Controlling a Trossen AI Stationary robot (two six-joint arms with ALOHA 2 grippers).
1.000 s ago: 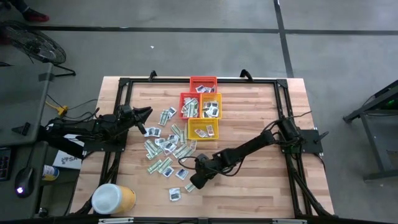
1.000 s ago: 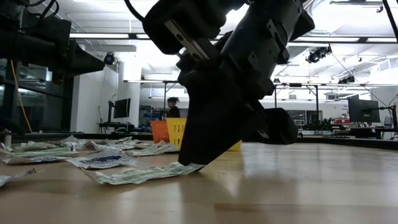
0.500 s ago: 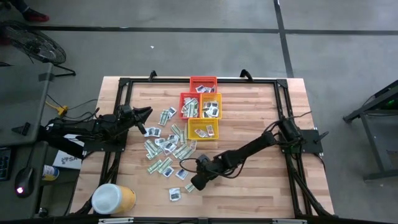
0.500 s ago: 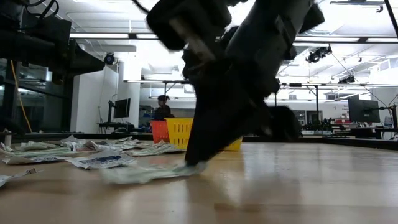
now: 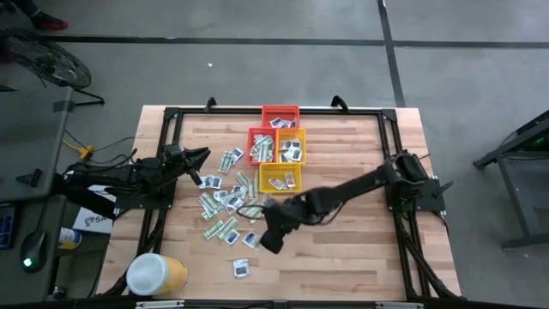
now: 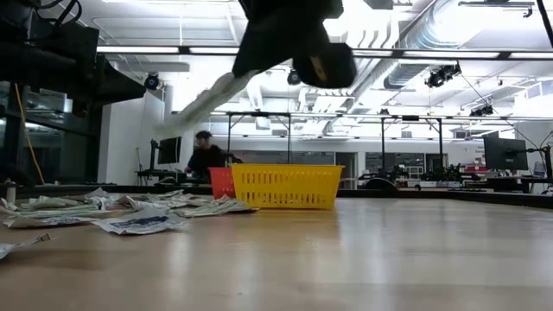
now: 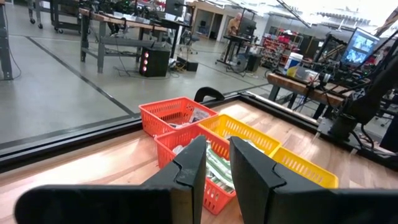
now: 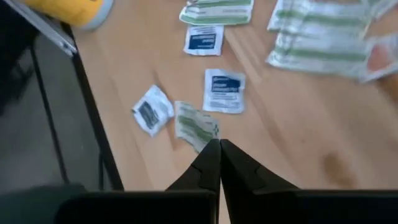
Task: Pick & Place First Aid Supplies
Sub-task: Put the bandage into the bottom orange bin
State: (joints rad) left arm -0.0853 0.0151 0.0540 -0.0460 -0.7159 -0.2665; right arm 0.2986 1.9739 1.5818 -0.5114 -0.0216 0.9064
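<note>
The right gripper (image 5: 268, 244) is seen lower centre, raised above the worktop (image 5: 343, 257), jaws pressed together on a green-and-white strip (image 6: 203, 99). The left gripper (image 5: 204, 154), at centre left, is held with jaws slightly parted, nothing between them.

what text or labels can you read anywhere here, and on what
None can be read.
Square packets: dark blue marks, print too blurred.
Green strips: print too small.
White card by the table's left edge: dark letters, too small.
Baskets: no label shows.
Yellow tub: no label shows.
</note>
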